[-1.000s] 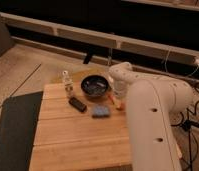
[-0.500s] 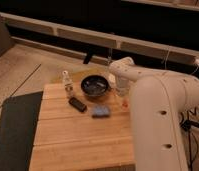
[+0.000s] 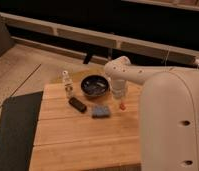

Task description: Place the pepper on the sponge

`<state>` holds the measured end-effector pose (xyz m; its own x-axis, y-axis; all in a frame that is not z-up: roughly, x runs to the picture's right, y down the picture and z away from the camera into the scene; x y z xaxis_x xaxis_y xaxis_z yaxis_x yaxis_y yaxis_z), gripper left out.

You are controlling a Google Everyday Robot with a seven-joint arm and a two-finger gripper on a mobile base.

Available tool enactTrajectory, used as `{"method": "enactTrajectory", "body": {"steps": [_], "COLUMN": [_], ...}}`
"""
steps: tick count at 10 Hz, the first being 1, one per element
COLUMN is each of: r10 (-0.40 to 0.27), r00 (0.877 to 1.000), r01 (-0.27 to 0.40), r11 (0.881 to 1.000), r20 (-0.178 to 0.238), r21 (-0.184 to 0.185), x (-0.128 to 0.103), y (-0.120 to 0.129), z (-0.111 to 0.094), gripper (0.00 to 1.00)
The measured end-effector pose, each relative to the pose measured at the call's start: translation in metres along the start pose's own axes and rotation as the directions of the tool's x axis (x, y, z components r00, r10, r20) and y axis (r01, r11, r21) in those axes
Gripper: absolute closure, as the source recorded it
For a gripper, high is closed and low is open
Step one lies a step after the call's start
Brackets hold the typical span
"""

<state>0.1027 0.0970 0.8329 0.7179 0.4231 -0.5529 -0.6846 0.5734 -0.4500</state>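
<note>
The pepper [image 3: 122, 106] shows as a small red-orange spot low over the wooden surface [image 3: 78, 145], just right of the blue-grey sponge [image 3: 100, 111] and not on it, so the placing is not done. The end effector [image 3: 118, 94] hangs pointing down directly above the pepper, just right of the dark bowl [image 3: 95, 85]. It looks clamped on the pepper, which is lifted a little off the wood. By my judgement the carry is the step in hand. The carry is a short one, left and slightly nearer, ending over the middle of the sponge with a low release so the thin pepper does not roll off the small pad. The bowl crowds the far side of that path, and the black block [image 3: 77, 104] lies just left of the sponge with the small bottle [image 3: 67, 83] beyond it. The near half of the surface is open wood. The white arm [image 3: 163, 100] hides the right edge.
</note>
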Motion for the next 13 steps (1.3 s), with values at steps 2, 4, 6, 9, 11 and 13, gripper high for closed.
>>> {"method": "enactTrajectory", "body": {"steps": [2, 4, 6, 9, 11, 13], "r10": [-0.048, -0.102, -0.147, -0.211, -0.23, -0.235], "r00": [0.999, 0.995, 0.989, 0.977, 0.973, 0.971], "r01": [0.048, 0.102, 0.146, 0.21, 0.229, 0.235], "r11": [0.999, 0.995, 0.989, 0.977, 0.973, 0.972], "r20": [0.005, 0.002, -0.006, -0.014, -0.024, -0.033], "r21": [0.003, -0.024, -0.036, -0.04, -0.028, -0.014], "x": [-0.015, -0.031, -0.04, -0.05, -0.052, -0.051], "y": [0.016, 0.042, 0.058, 0.077, 0.076, 0.07], "z": [0.004, 0.016, 0.025, 0.033, 0.036, 0.036], "gripper": [1.0, 1.0, 1.0, 0.92, 0.69, 0.52]}}
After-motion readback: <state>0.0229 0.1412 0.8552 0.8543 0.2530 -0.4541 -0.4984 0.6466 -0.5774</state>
